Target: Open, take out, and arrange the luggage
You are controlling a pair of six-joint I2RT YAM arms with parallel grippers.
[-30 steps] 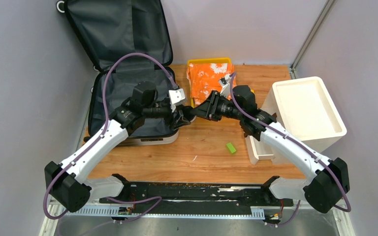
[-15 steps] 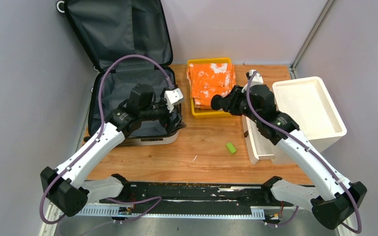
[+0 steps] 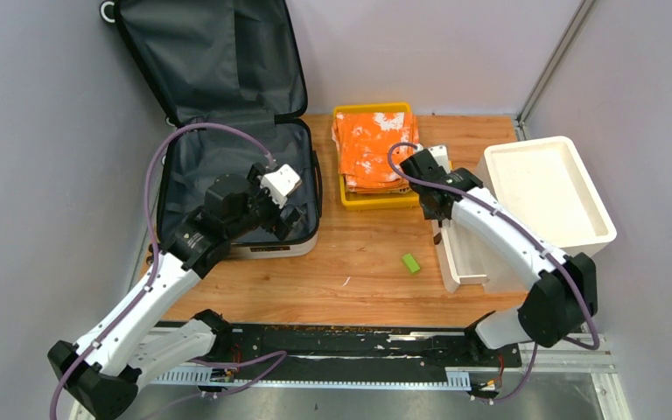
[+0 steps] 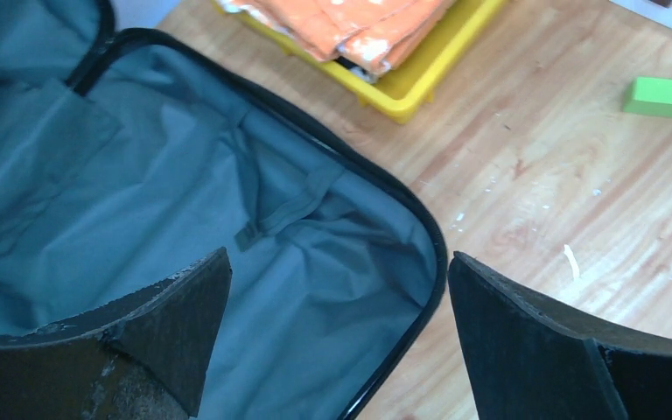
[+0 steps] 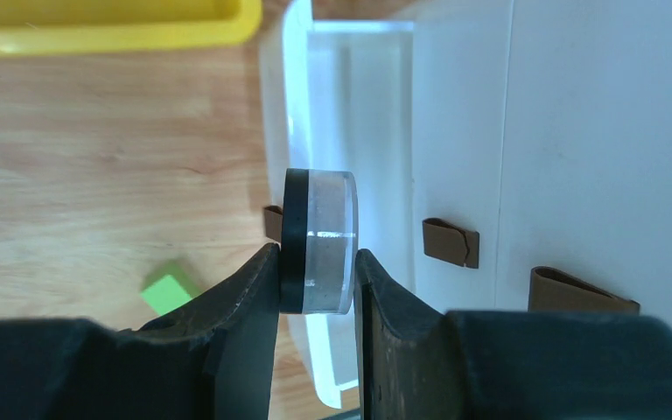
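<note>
The luggage [image 3: 210,157] lies open at the table's [image 3: 359,280] left edge, its lid [image 3: 210,61] standing up behind it. To its right, at the middle of the far edge, a plastic tray [image 3: 376,203] holds stacked folded cloths [image 3: 372,144]. A drawer cabinet [image 3: 542,188] stands at the right edge, with one drawer pulled open on its left side. A small block [image 3: 411,262] lies just left of the open drawer. The left gripper [image 4: 339,258] hangs over the luggage's near right corner. The right gripper [image 5: 317,252], over the open drawer, has a round disc [image 5: 318,232] between its fingers.
</note>
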